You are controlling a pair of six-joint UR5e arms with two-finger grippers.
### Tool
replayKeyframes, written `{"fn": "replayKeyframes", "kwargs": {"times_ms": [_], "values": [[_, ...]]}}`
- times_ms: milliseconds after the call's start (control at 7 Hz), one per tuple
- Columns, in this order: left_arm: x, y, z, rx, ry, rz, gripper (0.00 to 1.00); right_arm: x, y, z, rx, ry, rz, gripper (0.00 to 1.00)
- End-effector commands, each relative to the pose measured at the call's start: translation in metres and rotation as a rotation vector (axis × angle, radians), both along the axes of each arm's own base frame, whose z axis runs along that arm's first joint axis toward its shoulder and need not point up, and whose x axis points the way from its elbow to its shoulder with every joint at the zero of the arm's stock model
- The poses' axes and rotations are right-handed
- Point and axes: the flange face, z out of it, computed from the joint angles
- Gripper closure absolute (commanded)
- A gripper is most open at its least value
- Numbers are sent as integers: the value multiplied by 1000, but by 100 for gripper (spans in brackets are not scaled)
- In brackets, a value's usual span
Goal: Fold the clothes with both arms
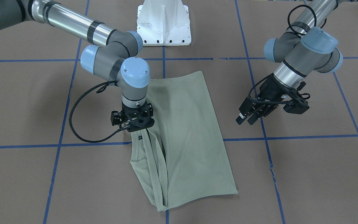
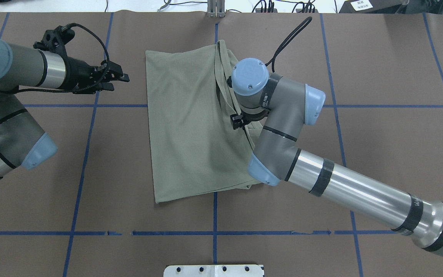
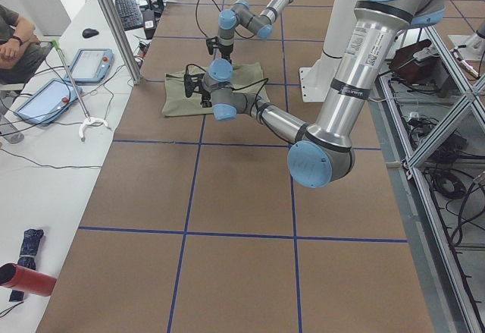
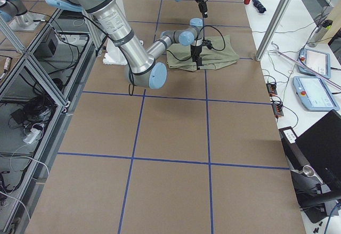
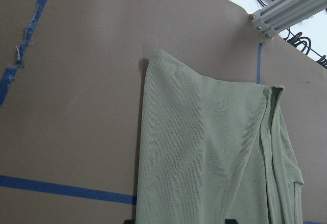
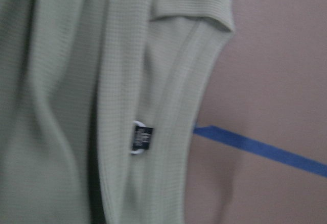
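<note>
Hanging over the collar edge, the right tool (image 1: 134,128) hides its jaws under its own wrist: clamped or apart, I cannot tell. Its wrist view gives only blurred collar and a dark label (image 6: 142,137). The shirt (image 1: 191,133) lies folded mid-tabletop (image 1: 306,171). Overhead, the left tool (image 2: 118,79) hovers at the shirt's ten o'clock, empty, fingertips (image 5: 230,221) apart.

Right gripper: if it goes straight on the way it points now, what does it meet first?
Probably the shirt, near its collar label; the right gripper points down at it.
</note>
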Motion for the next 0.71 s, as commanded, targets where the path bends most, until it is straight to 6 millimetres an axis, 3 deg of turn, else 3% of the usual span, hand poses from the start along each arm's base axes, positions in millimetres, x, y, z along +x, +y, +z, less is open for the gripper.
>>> {"fn": "replayKeyframes", "kwargs": {"times_ms": [0, 143, 571], "values": [[-1, 1, -3, 5, 4, 0, 34, 66, 10, 16, 23, 0, -37, 0], [-1, 1, -4, 6, 5, 0, 34, 62, 10, -11, 3, -19, 5, 0], [-1, 2, -4, 7, 6, 2, 34, 34, 28, -50, -94, -92, 154, 0]]}}
